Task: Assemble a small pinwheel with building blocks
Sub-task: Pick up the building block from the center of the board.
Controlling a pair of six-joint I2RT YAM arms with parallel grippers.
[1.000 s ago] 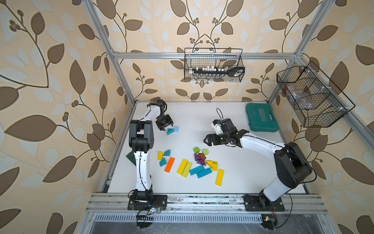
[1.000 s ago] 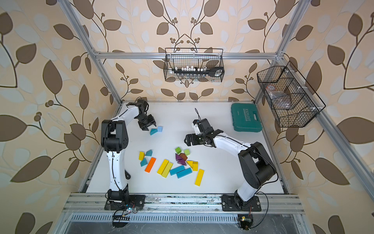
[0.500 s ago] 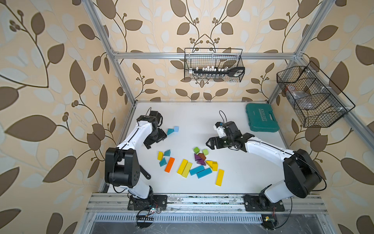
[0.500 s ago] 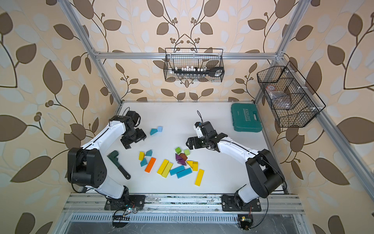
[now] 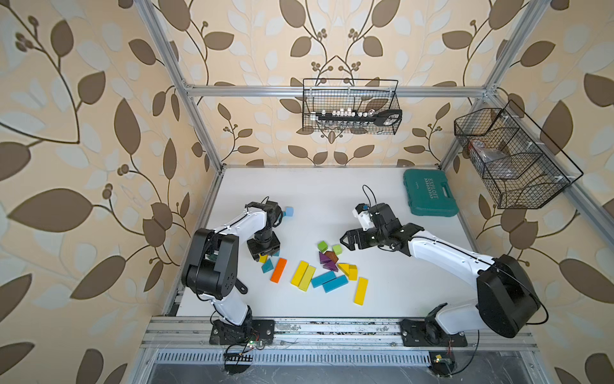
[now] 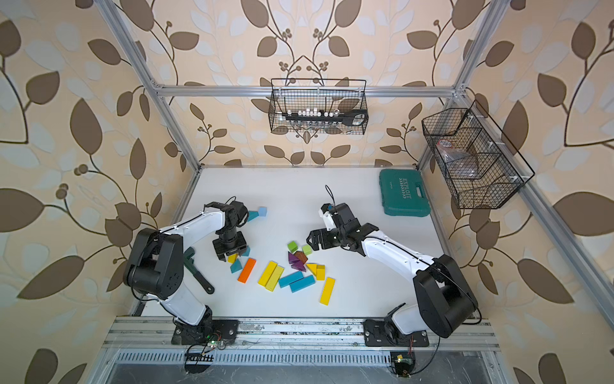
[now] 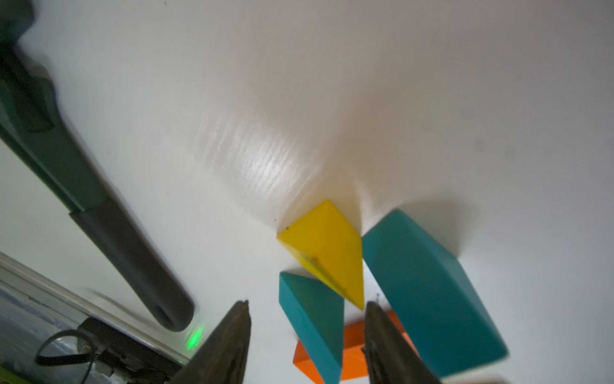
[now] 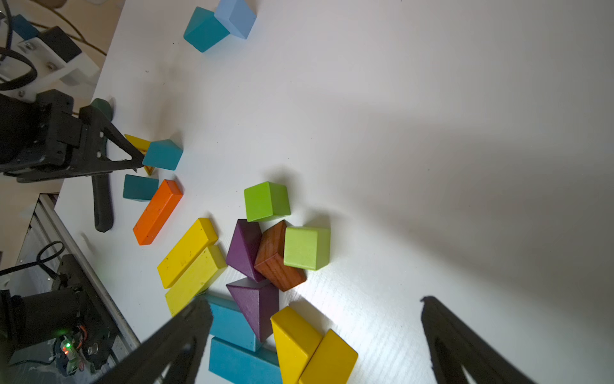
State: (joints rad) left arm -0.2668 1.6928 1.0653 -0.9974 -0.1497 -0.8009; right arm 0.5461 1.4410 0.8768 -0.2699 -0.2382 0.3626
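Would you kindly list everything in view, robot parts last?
bars: 6, three yellow, two blue, one orange, front
cubes: 3, two green centre, one pale blue rear
teal wedges: 3, teal, left
purple wedges: 2, purple, centre
brown wedge: 1, brown, centre
small yellow pieces: 3, yellow, two centre, one left
tool case: 1, teal, rear right
wrench: 1, green, left edge
wire baskets: 2, black, walls
left gripper: 1, black, open, left
right gripper: 1, black, open, centre
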